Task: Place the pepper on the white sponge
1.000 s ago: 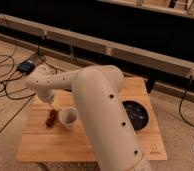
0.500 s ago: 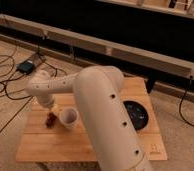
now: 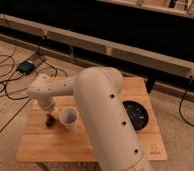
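Cables (image 3: 4, 85): dark cords loop across the floor at the far left, beside the surface.
Floor box (image 3: 26, 66): a small dark box lies on the floor to the upper left, among the cables and well apart from the surface.
Surface (image 3: 55, 146): a pale wooden tabletop with slatted grain. Its front left part is bare wood.
Claw (image 3: 49, 115): at the end of the wrist, low over the left part of the surface and pointing down at the pepper. It sits just left of the cup. Whether it is clenched, released or gripping the pepper, I cannot tell.
Pepper (image 3: 50, 120): a tiny dark red lump at the left of the surface, right under the claw tip and just left of the cup. It rests on the wood.
Cup (image 3: 68, 118): a small pale round cup stands upright on the surface with its mouth open to the top, near the pepper but not touching it.
Arm (image 3: 105, 115): a thick cream-white link fills the middle. It rises from the lower edge, bends at a rounded elbow and reaches left to the claw, covering much of the middle of the surface.
Bowl (image 3: 136, 114): a dark round bowl sits on the right part of the surface, partly hidden by the arm and well apart from the pepper.
Right cable (image 3: 186, 106): one dark cord runs down the floor at the far right.
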{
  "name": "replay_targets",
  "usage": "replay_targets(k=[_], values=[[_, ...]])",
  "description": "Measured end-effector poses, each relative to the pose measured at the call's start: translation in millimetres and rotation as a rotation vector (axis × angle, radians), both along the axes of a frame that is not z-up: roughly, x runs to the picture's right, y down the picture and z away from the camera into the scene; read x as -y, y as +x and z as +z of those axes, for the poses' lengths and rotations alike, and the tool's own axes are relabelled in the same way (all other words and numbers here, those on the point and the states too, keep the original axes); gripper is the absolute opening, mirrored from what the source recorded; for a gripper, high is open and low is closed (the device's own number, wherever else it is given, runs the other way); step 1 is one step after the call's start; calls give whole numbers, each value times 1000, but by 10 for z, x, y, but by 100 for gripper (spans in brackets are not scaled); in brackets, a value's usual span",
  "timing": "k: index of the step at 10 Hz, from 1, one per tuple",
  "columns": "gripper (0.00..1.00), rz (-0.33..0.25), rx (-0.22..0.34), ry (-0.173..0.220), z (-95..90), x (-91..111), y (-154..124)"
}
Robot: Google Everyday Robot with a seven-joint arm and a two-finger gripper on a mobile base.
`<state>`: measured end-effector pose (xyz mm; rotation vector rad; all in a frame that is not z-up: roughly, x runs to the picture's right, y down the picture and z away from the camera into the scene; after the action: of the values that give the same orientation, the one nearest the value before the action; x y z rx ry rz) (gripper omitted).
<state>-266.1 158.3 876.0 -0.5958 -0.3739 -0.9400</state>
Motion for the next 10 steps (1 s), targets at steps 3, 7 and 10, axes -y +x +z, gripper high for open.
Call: replay_targets(k=[3, 7, 10], values=[[18, 12, -1, 3, -1, 44, -11], [0, 58, -23, 52, -35, 506, 87], [0, 122, -107, 102, 44, 985, 532]])
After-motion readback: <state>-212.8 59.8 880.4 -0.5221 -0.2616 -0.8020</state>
